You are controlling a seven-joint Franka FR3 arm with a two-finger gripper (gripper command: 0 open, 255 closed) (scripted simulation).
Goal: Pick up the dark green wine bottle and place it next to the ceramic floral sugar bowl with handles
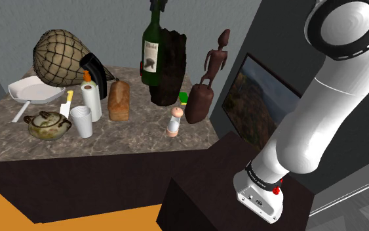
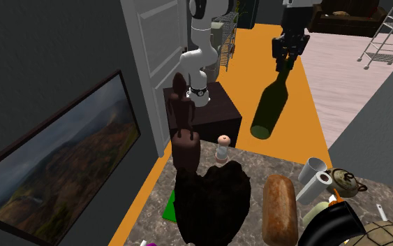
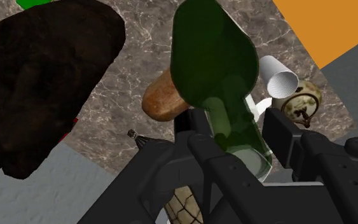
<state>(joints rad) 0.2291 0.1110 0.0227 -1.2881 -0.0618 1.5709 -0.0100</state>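
- The sugar bowl (image 1: 47,125), squat, mottled and two-handled, sits on the marbled tabletop (image 1: 137,136) at the shoulder view's left.
- A white cup (image 1: 82,121) stands just beside it, so aim for the bowl's open side.
- The glossy dark green bottle (image 1: 153,56) hangs above the tabletop, jaws clamped on its neck; carry it upright.

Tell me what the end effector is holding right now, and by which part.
The end effector is shut on the dark green wine bottle, clasping its neck; the body hangs clear above the counter.
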